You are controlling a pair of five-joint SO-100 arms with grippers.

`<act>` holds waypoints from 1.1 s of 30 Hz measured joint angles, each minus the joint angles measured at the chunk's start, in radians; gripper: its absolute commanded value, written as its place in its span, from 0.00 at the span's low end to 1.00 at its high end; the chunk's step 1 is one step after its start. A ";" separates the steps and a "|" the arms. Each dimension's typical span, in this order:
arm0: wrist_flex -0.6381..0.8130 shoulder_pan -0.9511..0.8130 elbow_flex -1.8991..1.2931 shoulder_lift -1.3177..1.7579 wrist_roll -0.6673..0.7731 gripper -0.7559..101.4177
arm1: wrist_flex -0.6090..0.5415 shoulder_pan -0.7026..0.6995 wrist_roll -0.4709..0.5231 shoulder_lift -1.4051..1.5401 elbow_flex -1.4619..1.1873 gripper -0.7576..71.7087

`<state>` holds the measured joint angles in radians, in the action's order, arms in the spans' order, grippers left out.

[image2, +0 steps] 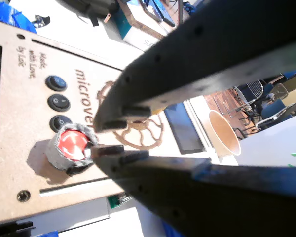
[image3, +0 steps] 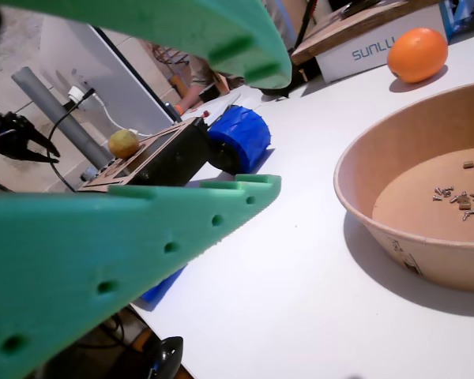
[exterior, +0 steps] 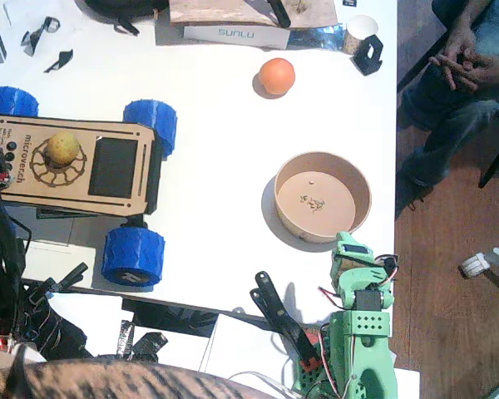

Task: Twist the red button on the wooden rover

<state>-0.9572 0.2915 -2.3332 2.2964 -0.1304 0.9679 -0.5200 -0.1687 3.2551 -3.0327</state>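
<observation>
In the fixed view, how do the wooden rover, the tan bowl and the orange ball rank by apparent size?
1. wooden rover, largest.
2. tan bowl.
3. orange ball, smallest.

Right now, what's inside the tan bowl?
The tan bowl holds a few small bits, seemingly screws, clustered near the floor's centre, plus one separate speck. In a wrist view the near wall hides the closest strip of floor. Otherwise nothing else inside.
</observation>
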 measured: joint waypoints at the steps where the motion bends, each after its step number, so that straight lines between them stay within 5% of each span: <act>1: 0.014 0.000 0.000 -0.018 0.000 0.08 | 0.000 0.000 0.000 0.000 0.000 0.15; 18: 0.032 -0.160 0.000 -0.229 0.000 0.17 | 0.000 0.000 0.000 0.000 0.000 0.15; 33: 0.032 -0.120 0.000 -0.278 0.000 0.25 | 0.000 0.000 0.000 0.000 0.000 0.15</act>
<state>-0.9250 0.1718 -2.3332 2.0187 -0.1304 0.9679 -0.5200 -0.1687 3.2551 -3.0327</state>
